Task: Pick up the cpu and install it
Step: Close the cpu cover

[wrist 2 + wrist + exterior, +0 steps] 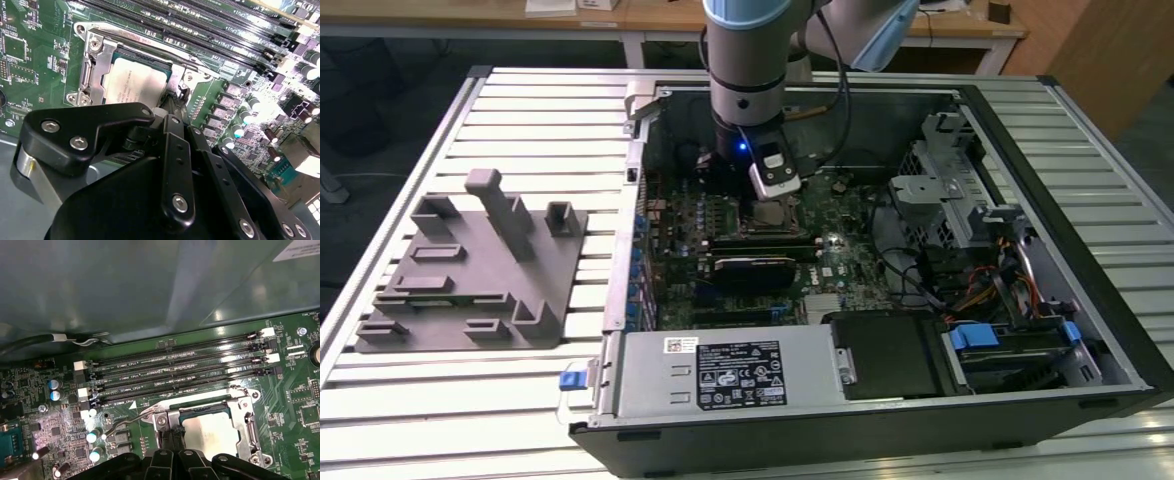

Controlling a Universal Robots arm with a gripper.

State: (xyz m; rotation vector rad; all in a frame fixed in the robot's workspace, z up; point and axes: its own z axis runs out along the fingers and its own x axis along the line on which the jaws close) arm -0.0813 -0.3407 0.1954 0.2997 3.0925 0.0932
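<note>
The cpu [132, 82], a pale silvery square chip, lies flat inside the open metal-framed socket [95, 60] on the green motherboard. It also appears in the first wrist view, cpu [210, 432] within socket frame [245, 410]. My gripper [172, 100] hangs straight down over the socket, shut, its narrow tips together at one edge of the chip. In the exterior view the gripper [767, 198] stands just above the socket [771, 215] in the middle of the open computer case. The socket's thin lever [120, 425] sticks out to one side.
Empty memory slots [175, 372] run beside the socket. The case wall [634, 200] rises at the exterior view's left, with a grey plastic tray [467, 265] outside it on the slatted table. A power supply [720, 375], drive bays and cables [987, 290] crowd the case.
</note>
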